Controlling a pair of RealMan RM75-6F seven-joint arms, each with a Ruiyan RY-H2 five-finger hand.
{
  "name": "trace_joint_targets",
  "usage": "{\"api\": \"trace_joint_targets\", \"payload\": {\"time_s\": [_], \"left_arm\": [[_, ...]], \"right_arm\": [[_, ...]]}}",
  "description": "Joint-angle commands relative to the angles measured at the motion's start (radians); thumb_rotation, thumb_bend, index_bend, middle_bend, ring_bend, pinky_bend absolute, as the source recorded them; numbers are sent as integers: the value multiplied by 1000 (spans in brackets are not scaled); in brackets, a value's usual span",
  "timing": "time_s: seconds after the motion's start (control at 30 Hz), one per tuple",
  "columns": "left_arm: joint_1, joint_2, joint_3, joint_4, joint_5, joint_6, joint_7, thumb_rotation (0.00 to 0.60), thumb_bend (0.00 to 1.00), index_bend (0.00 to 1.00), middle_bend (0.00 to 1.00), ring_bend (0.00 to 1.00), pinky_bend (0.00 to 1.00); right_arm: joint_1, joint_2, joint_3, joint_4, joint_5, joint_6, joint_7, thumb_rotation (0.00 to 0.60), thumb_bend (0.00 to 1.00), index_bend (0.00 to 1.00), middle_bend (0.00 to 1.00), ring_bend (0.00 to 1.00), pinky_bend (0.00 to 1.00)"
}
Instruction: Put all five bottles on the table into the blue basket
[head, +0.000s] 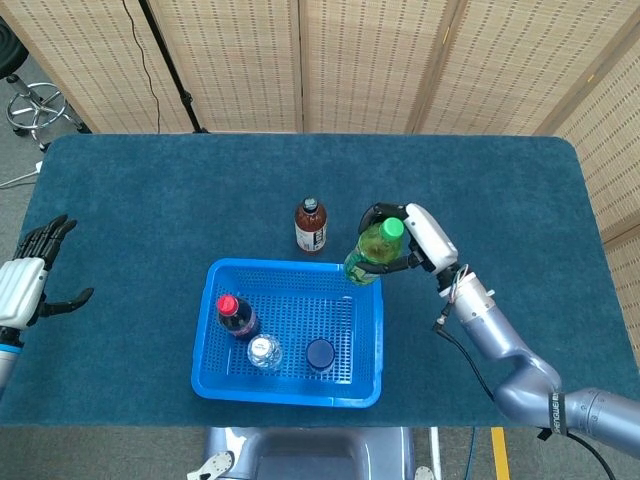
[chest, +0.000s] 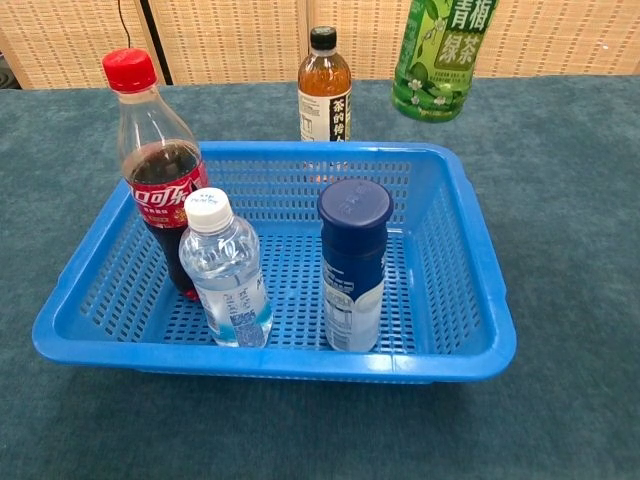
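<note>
Basket: the blue basket (chest: 455, 215) sits nearest the robot on the teal table (head: 150, 190), and three bottles stand upright inside it.
Basket contents: the clear water bottle (chest: 227, 270) and the dark blue-capped bottle (chest: 353, 265) stand toward the near wall; the red-capped cola bottle (chest: 152, 170) stands at the left side.
Left hand: the left hand (head: 25, 280) hovers at the table's left edge, well apart from the basket, fingers spread and holding nothing.
Carried bottle: the green tea bottle (head: 368, 250) hangs in the air over the basket's far right corner, above the rim; in the chest view only its lower body shows, clear of the wall.
Right hand: the right hand (head: 415, 240) wraps the green tea bottle's upper part from the right side, fingers curled around it.
Bottle axis: the long axis is tilted, cap toward the hand and base swung down-left toward the basket.
Key relation: the open floor in the basket's right rear lies just inward and below the bottle's base, so the likely move is a short carry inward, then down.
Remaining bottle: the brown tea bottle (head: 311, 225) stands upright on the table just beyond the basket's far wall, untouched; the right hand is by far the nearer one to it.
</note>
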Motion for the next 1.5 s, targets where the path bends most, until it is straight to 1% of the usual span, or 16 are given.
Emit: {"api": "trace_joint_targets", "payload": {"time_s": [0.03,0.2,0.3,0.5,0.57,0.73,0.8,0.93,1.0,1.03,1.07,1.1,1.13,1.2,1.3,1.5], "left_arm": [[0,1,-1,0,0,-2,-2,600,238,0,0,0,0],[2,3,0,-1,9,-3,-7,600,238,0,0,0,0],[1,3,-1,-1,10,-8,-9,600,238,0,0,0,0],[-2,0,1,-2,16,-13,-2,600,238,0,0,0,0],[-1,-1,2,-2,18,-13,0,600,238,0,0,0,0],[0,0,1,-2,16,-13,0,600,238,0,0,0,0],[1,0,0,-1,15,-14,-1,600,238,0,0,0,0],[1,2,-1,1,14,-16,-9,600,238,0,0,0,0],[1,2,-1,1,14,-19,-11,600,238,0,0,0,0],[-1,2,-1,1,13,-22,-12,600,238,0,0,0,0],[-1,2,-2,1,14,-24,-13,600,238,0,0,0,0],[-2,2,-1,1,14,-25,-12,600,238,0,0,0,0],[-2,2,-1,0,15,-25,-11,600,239,0,0,0,0],[-1,1,-1,-1,16,-24,-9,600,238,0,0,0,0],[0,2,0,-2,18,-23,-7,600,237,0,0,0,0],[2,2,0,-3,19,-19,-8,600,239,0,0,0,0]], "right_arm": [[-13,23,-30,-26,-34,-3,-4,600,375,563,661,718,736],[-49,68,-105,-102,-116,7,0,600,375,563,661,718,736],[-71,55,-131,-128,-158,56,-22,600,375,564,661,718,736],[-67,-39,-157,-89,-174,87,-104,600,376,565,661,718,736],[-59,-75,-158,-65,-155,78,-106,600,376,565,661,718,736],[-50,-113,-164,-33,-140,67,-103,600,375,558,655,709,732],[-47,-127,-169,-16,-146,68,-105,600,360,531,628,674,717],[-41,-132,-211,32,-225,78,-22,600,200,443,489,542,632],[-39,-129,-229,50,-259,86,-6,600,84,376,369,428,516],[-34,-121,-249,59,-294,86,-1,600,52,337,315,371,461],[-32,-115,-260,62,-310,89,9,600,16,266,226,272,372],[-28,-107,-271,61,-327,90,20,600,1,199,141,176,295],[-26,-101,-276,60,-334,92,26,600,0,153,83,108,247],[-24,-90,-279,58,-339,99,23,600,0,86,13,20,172],[-24,-76,-275,48,-332,108,15,600,0,34,0,0,117],[-31,-14,-238,9,-298,148,3,600,0,7,0,0,86]]}}
